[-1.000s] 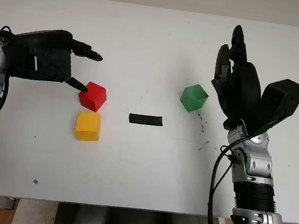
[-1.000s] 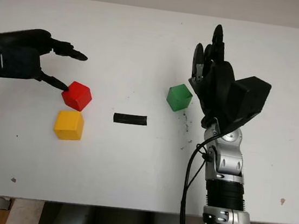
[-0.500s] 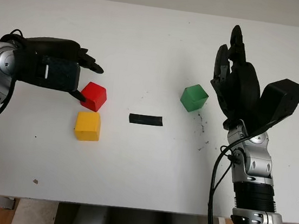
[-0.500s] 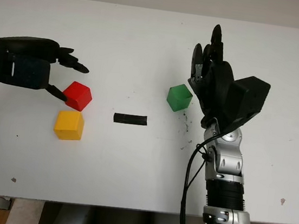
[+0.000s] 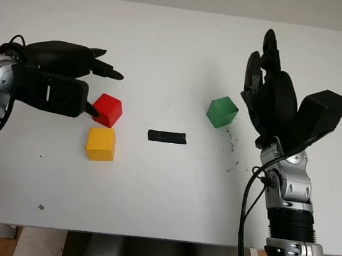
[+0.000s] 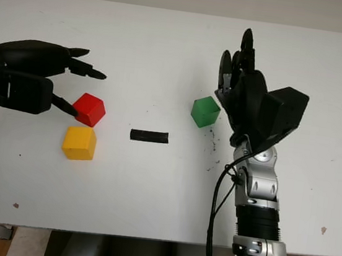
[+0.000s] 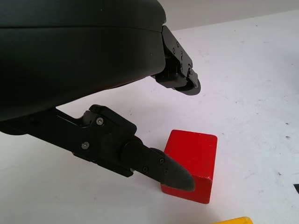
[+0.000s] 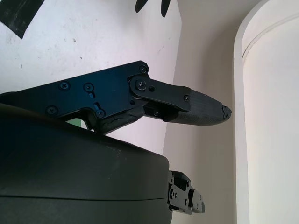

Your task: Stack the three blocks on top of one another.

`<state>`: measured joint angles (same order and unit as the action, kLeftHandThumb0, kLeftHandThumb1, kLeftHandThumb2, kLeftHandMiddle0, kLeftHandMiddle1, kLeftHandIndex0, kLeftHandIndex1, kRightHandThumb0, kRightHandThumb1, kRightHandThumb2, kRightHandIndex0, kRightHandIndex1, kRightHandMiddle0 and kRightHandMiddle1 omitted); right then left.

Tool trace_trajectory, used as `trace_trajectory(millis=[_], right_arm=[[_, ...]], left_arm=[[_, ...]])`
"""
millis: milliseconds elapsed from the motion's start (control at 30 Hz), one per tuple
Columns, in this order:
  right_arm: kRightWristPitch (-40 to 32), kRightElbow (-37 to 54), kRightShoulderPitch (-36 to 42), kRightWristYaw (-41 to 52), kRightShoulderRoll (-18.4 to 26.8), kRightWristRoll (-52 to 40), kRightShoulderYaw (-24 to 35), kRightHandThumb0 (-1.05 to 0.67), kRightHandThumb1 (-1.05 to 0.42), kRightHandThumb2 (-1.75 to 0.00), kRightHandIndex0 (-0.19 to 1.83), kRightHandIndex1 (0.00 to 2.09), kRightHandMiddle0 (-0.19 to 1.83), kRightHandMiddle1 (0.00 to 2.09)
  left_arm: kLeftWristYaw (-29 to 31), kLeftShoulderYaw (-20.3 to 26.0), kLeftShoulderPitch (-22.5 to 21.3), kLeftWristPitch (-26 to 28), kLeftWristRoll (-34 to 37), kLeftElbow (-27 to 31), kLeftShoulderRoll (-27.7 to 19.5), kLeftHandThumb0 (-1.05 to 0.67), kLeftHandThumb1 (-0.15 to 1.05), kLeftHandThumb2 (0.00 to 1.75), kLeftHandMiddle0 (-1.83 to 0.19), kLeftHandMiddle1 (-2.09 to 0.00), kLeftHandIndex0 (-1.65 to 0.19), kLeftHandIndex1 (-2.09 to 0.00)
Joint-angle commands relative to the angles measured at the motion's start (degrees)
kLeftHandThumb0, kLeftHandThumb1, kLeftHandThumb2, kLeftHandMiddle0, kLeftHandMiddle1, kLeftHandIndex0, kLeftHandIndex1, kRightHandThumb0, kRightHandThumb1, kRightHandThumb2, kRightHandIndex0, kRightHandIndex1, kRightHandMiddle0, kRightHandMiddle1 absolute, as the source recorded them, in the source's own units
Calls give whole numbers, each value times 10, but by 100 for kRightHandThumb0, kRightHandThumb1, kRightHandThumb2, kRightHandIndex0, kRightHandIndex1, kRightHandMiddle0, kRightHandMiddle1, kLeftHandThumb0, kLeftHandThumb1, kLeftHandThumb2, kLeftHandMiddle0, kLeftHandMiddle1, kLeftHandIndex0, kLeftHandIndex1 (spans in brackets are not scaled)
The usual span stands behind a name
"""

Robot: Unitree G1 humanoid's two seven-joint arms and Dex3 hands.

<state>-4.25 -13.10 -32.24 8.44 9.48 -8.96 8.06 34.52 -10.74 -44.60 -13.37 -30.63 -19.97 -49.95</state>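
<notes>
White table (image 5: 168,53): your left hand (image 5: 61,83) has rolled, fingers spread around the red block (image 5: 107,109), thumb not touching, not pinched yet; right hand (image 5: 269,93) open

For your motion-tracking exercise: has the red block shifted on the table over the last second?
No. The red block keeps the same gap to the yellow block and black tape strip. The open left hand brackets it.
</notes>
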Motion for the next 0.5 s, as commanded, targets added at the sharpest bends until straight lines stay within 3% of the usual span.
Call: trace_trajectory(millis=[0,467], right_arm=[[2,12,1,0,4,1,0,-68,-105,-66,-19,0,-19,0],[-1,17,5,2,5,1,0,-68,-105,-66,-19,0,-19,0]], left_arm=[[3,0,4,-1,-2,1,-11,-51,88,6,8,-4,-37,-7],[11,-10,5,-24,-17,-8,-13,-53,84,5,9,-5,-36,-6]])
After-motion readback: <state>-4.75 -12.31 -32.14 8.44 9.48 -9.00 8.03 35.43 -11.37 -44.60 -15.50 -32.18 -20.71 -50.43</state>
